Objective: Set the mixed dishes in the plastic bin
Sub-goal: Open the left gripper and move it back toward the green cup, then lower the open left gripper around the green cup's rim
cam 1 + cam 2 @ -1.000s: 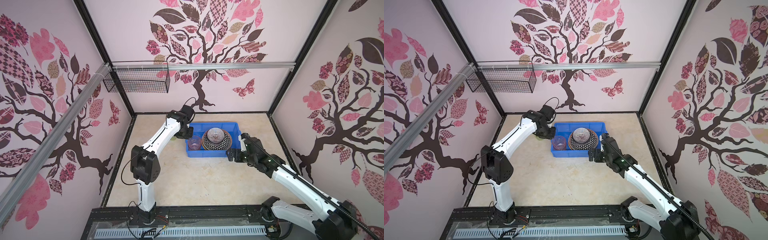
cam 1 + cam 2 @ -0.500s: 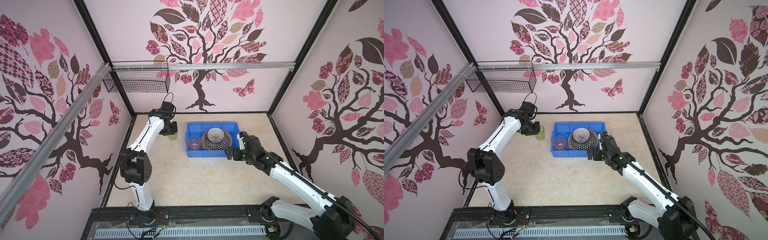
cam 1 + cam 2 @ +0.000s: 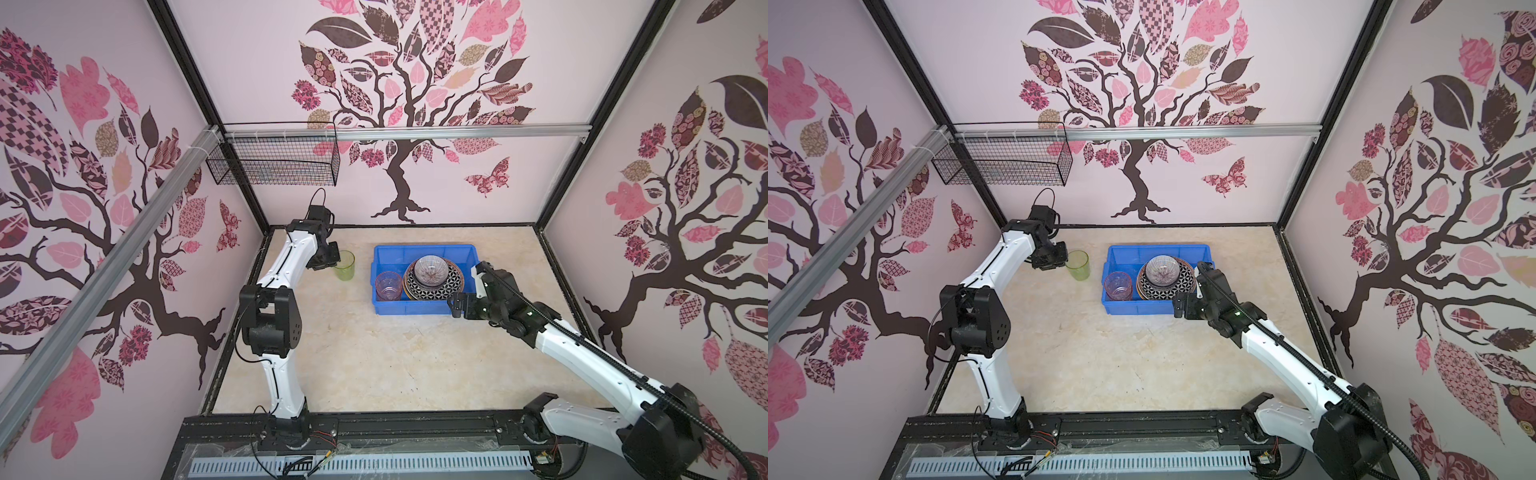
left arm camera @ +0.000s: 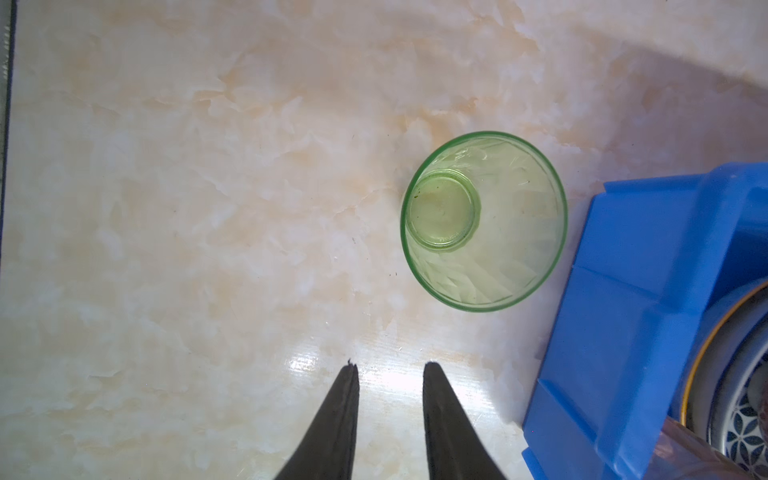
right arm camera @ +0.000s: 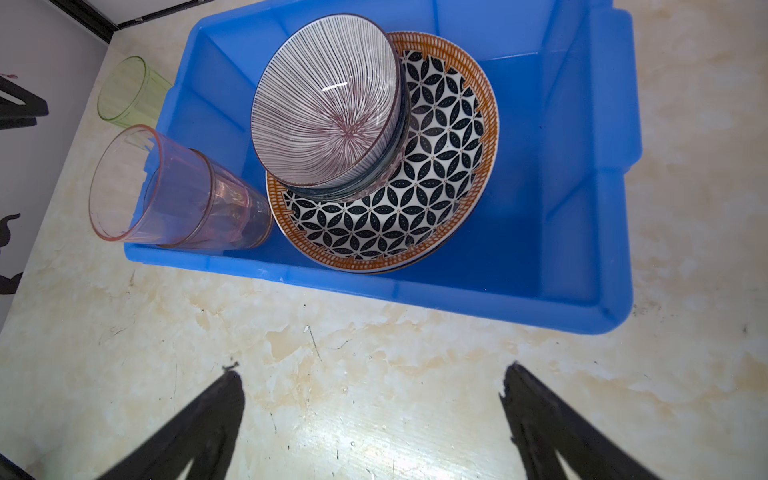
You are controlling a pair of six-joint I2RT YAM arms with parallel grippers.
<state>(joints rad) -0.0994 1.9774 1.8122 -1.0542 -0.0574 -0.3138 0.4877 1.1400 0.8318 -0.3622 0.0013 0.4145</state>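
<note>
1. Both top views: bright, even, diffuse light; shadows faint and soft.
2. Wide-angle distortion toward the edges of both top views.
3. Left wrist: white glare patch on tabletop (image 4: 307, 361); broad soft shadow too.
4. Right wrist: sharp, well lit; tabletop glare; thin shadow along blue bin (image 5: 457, 291).

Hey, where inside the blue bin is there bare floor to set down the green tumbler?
Bare floor shows in the blue bin between the plate stack and the end wall away from the pink tumblers, and in the corner behind those tumblers, nearest the green tumbler. It is crowded where tumblers and plates sit side by side.
</note>
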